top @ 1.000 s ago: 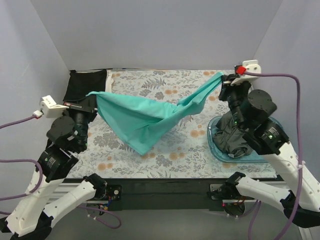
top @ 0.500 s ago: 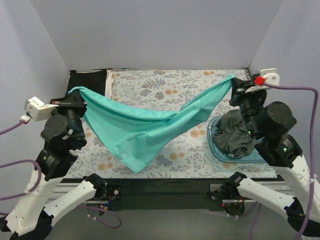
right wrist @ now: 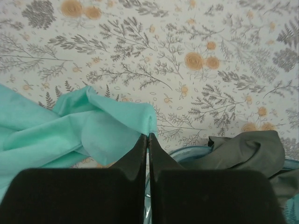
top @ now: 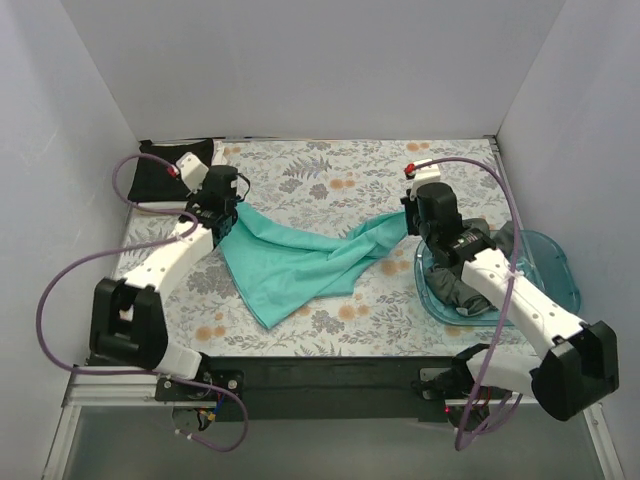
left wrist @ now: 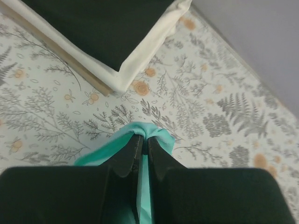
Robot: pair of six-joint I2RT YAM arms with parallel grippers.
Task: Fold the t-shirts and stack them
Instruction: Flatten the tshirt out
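Both your arms dropped since half a second ago; teal t-shirt now sags onto the tabletop. Your left gripper clamps its left corner, near the folded black t-shirt at back-left. Your right gripper pinches its right corner, beside the dark grey t-shirt in the tray.

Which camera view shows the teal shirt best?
The top view: only there the whole teal shirt is visible. The left wrist view shows just a pinched corner, the right wrist view one crumpled end.
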